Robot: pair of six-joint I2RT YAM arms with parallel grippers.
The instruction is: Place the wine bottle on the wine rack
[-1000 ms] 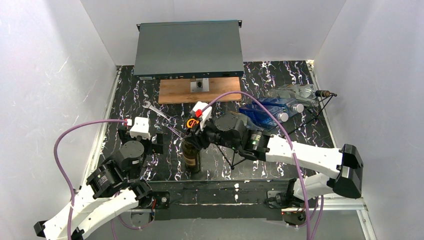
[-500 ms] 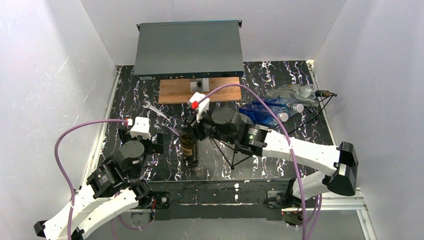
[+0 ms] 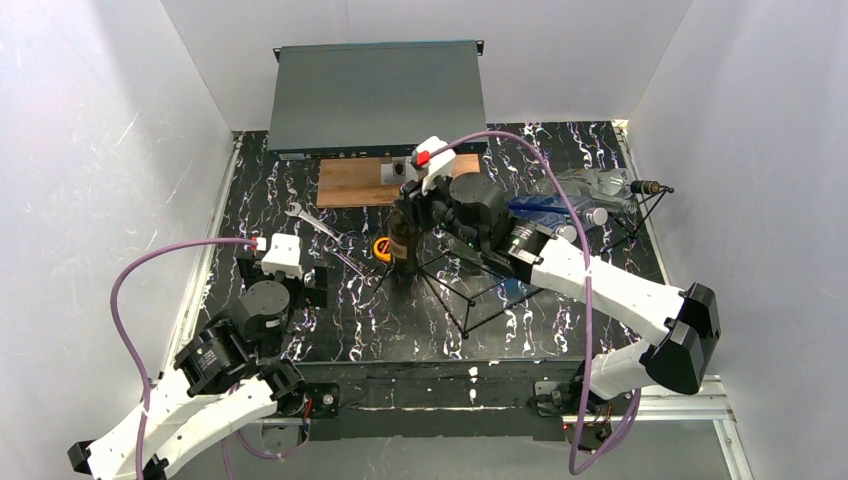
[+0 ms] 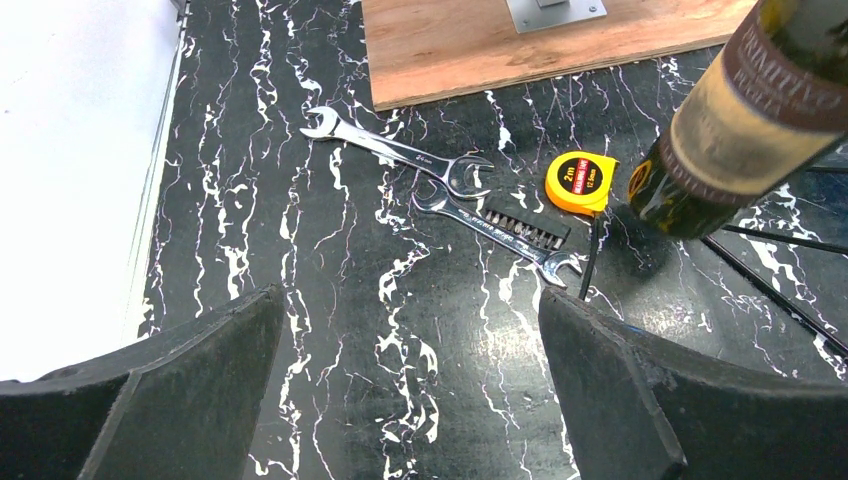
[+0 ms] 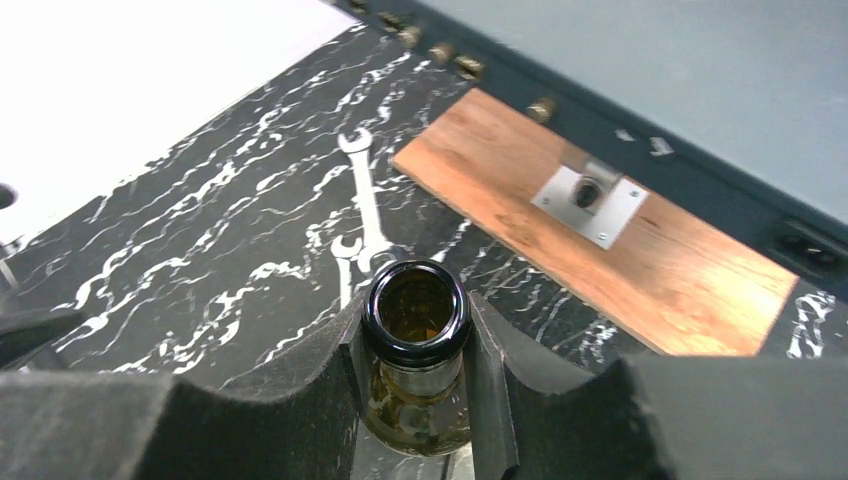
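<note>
A dark brown wine bottle with a tan label hangs upright above the table, with my right gripper shut on its neck. In the right wrist view the open bottle mouth sits squeezed between the two pads of that gripper. The wine rack, a thin black wire frame, lies just right of the bottle and stretches toward the back right. In the left wrist view the bottle hangs at the upper right, over rack wires. My left gripper stands open over bare table at the left.
Two wrenches, a bit holder and a yellow tape measure lie left of the bottle. Behind it is a wooden board and a grey box. Plastic bottles lie at the rack's far end.
My right arm has lifted the wine bottle off the table and carried it back and to the right, uncovering the tape measure. The left arm has not moved.
</note>
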